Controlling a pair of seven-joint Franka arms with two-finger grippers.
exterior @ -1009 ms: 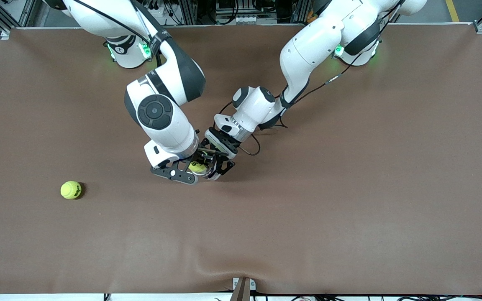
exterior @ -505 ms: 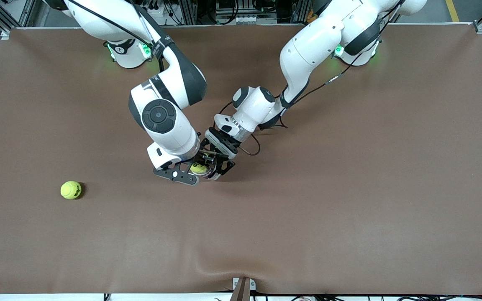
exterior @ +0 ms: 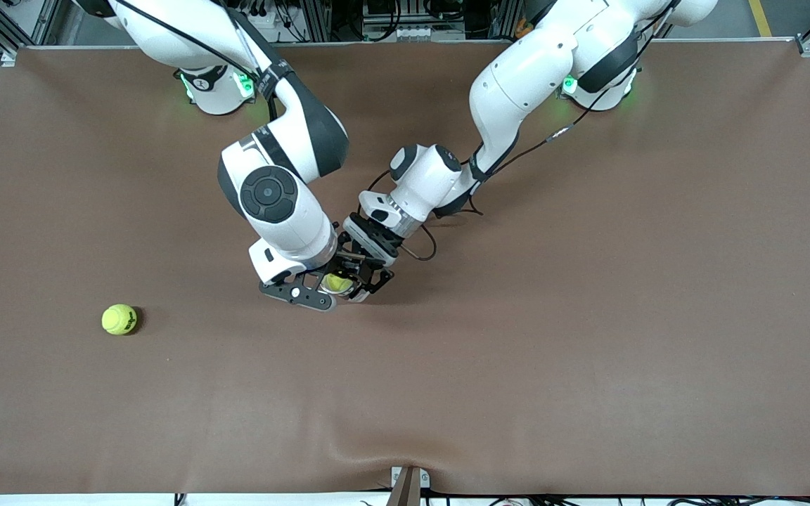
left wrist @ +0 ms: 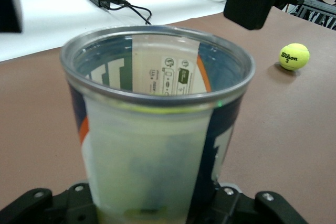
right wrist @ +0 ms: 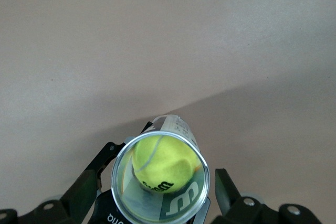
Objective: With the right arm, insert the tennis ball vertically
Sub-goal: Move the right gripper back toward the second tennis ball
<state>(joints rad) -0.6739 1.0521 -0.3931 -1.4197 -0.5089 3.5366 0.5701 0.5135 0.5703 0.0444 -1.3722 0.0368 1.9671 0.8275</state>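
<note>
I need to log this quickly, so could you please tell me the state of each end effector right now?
Left end effector: closed on the clear can.
Right end effector: open above the can; the tennis ball lies inside it.

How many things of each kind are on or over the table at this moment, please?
Tennis balls: 2, one inside the can, one loose on the table toward the right arm's end.
Clear ball can: 1, upright in the left hand.
Total: 3
</note>
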